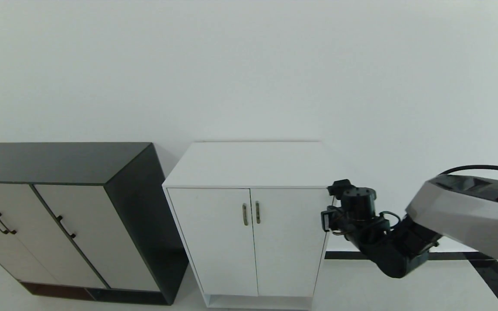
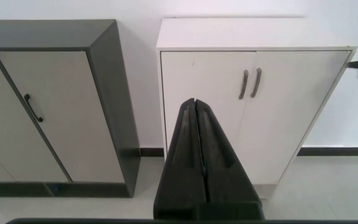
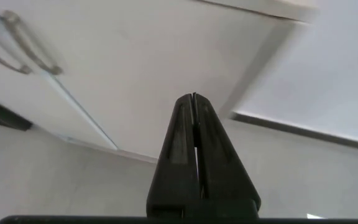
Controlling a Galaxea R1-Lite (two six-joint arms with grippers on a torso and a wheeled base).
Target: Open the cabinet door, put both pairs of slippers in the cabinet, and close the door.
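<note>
White cabinet (image 1: pixel 249 242) shut; dark cabinet (image 1: pixel 59 216) at 9 o'clock cut off. Right end effector (image 3: pixel 195 98) and left end effector (image 2: pixel 195 102) pressed together.

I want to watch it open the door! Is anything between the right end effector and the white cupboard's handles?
No. In the right wrist view, just bare white door lies between the shut right end effector and the handles.

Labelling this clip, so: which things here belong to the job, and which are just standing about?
Job: white cabinet, doors closed; its two handles; right pincer, shut, near it; left pincer, shut.
Standing about: dark cabinet with grey doors; dark skirting strip.
</note>
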